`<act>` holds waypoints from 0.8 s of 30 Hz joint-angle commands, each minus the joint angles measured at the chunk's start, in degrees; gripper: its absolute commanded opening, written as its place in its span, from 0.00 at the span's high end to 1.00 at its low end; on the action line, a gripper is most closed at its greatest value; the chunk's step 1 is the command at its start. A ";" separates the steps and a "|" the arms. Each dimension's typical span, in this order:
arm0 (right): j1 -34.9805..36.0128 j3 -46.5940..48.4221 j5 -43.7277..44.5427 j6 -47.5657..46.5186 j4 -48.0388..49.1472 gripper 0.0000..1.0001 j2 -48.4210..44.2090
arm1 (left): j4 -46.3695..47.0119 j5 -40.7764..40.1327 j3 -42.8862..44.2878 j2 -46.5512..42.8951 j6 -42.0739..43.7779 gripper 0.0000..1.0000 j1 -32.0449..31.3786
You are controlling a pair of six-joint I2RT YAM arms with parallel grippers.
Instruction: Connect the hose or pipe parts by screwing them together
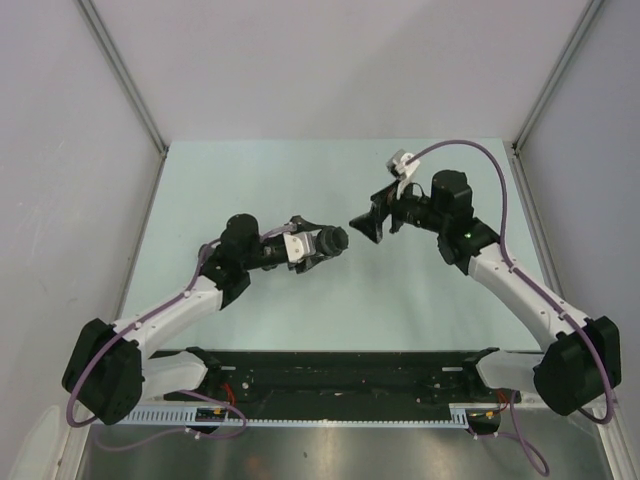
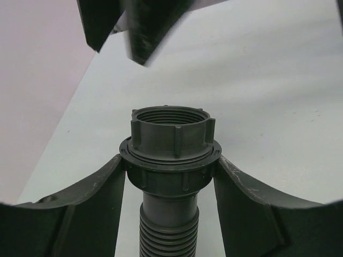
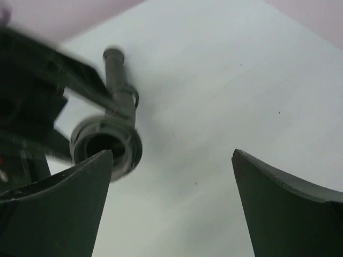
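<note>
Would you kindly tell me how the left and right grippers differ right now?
The left gripper is shut on the pipe part, fingers clamping it; the right gripper is wide open and empty. The left gripper points right, the right gripper points left. Both hover above the table.

A narrow gap separates the pipe (image 1: 336, 239), clamped in the left gripper (image 1: 318, 244), from the wide-spread right gripper (image 1: 364, 226). Open room lies over the table (image 1: 300, 315) around both. Enclosure walls (image 1: 70, 200) bound either side.
</note>
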 commanded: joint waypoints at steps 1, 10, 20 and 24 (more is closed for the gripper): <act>3.89 0.69 -16.38 -39.20 -14.78 0.01 -4.81 | 2.89 11.13 1.79 -0.36 -3.34 1.00 0.89; 8.91 0.78 -17.79 -62.55 -24.79 0.00 -8.25 | 2.89 17.73 2.58 1.22 -4.92 1.00 1.60; 13.92 0.87 -12.25 -63.61 -21.00 0.02 -5.26 | 2.71 21.24 2.67 1.66 -5.72 1.00 1.86; 14.10 1.04 -12.86 -63.26 -20.82 0.11 -4.21 | 2.62 21.77 2.76 1.84 -5.89 1.00 1.95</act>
